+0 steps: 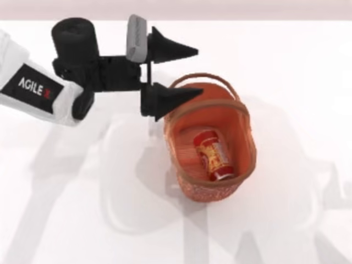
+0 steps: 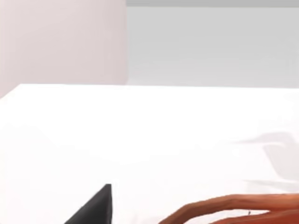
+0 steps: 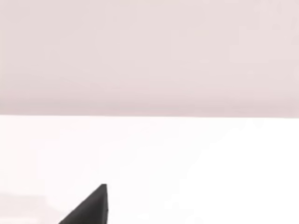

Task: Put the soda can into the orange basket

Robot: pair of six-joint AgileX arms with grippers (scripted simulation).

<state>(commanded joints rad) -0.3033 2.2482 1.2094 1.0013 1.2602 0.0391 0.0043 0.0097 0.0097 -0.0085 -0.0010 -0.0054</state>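
Observation:
The soda can [image 1: 213,155], red with a yellow and white label, lies on its side on the floor of the orange basket [image 1: 186,144]. The basket stands right of the table's middle, and its brown handle [image 1: 204,77] arches over its far end. My left gripper [image 1: 198,72] hovers open and empty at the basket's far left, with one black finger over the rim and the other beyond the handle. The basket's edge [image 2: 233,204] also shows low in the left wrist view. My right arm is outside the top view; its wrist view shows one dark finger [image 3: 96,209] over bare table.
The white tabletop [image 1: 82,209] surrounds the basket, crossed by soft grey shadows. A pale wall [image 3: 149,56] rises behind the table's far edge.

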